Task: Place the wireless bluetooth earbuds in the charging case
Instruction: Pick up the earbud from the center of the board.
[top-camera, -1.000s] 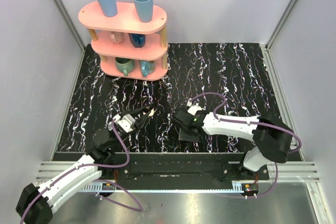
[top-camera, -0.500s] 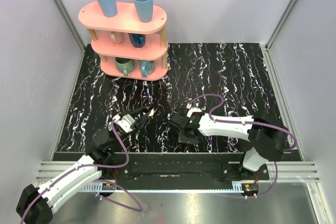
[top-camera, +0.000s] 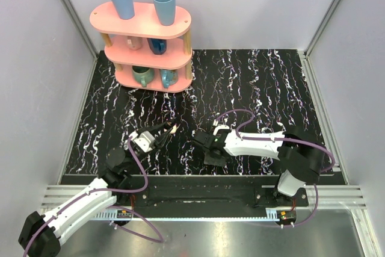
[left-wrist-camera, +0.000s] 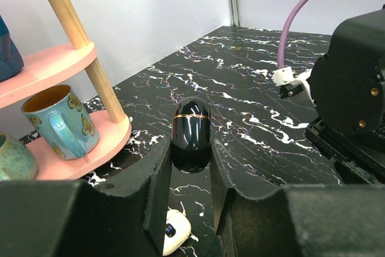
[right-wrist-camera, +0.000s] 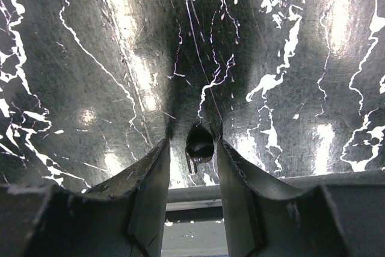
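Observation:
In the left wrist view my left gripper (left-wrist-camera: 191,151) is shut on the charging case (left-wrist-camera: 191,129), a glossy black rounded box that is closed and upright between the fingertips. A cream-white earbud (left-wrist-camera: 175,232) lies on the table just under the left finger. From above, the left gripper (top-camera: 163,129) is left of centre with a white speck (top-camera: 173,127) at its tip. My right gripper (top-camera: 207,144) points down near the table's front. Its fingers (right-wrist-camera: 153,173) stand slightly apart around a small dark glossy rounded thing (right-wrist-camera: 200,144). I cannot tell what that thing is.
A pink three-tier shelf (top-camera: 147,40) with cups and mugs stands at the back left; its lower tier and a butterfly mug (left-wrist-camera: 57,118) are close on the left gripper's left. The right arm's wrist (left-wrist-camera: 355,106) is to the right. A metal rail (right-wrist-camera: 192,195) runs along the table's front edge.
My right gripper has moved a little to the left and toward the front edge. My left gripper and the case have not moved.

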You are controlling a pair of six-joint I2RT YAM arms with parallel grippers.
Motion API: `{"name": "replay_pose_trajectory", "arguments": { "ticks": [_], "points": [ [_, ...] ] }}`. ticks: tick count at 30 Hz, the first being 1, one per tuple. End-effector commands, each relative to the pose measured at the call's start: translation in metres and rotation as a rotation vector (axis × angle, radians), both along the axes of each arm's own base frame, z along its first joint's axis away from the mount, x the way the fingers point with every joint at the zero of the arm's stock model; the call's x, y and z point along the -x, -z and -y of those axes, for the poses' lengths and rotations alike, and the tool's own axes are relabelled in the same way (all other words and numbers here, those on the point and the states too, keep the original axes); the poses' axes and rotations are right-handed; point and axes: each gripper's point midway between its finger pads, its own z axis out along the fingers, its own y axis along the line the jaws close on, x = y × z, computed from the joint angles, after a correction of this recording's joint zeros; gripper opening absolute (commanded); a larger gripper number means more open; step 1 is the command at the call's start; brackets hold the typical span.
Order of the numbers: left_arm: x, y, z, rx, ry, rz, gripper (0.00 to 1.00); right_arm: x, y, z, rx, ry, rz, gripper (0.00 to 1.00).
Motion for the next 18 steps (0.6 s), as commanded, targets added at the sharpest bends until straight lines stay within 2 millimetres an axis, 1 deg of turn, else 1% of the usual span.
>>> {"name": "replay_pose_trajectory", "arguments": {
  "ticks": [1,8,13,18],
  "points": [
    [0.0017,-0.013,-0.0008,0.036,0.001,0.035,0.0,-0.005,0.0001,-0.0042,-0.005,0.021,0.023,0.44],
    [0.0017,-0.013,-0.0009,0.036,0.001,0.035,0.0,-0.003,0.0015,-0.0021,-0.006,0.026,0.017,0.4],
    [0.0018,-0.0126,-0.0008,0.036,0.002,0.031,0.0,0.0009,0.0052,-0.0003,-0.002,0.024,0.002,0.4],
    [0.0019,-0.0134,-0.0009,0.037,0.001,0.034,0.0,0.0016,0.0039,-0.001,-0.008,0.02,0.002,0.38]
  ]
}}
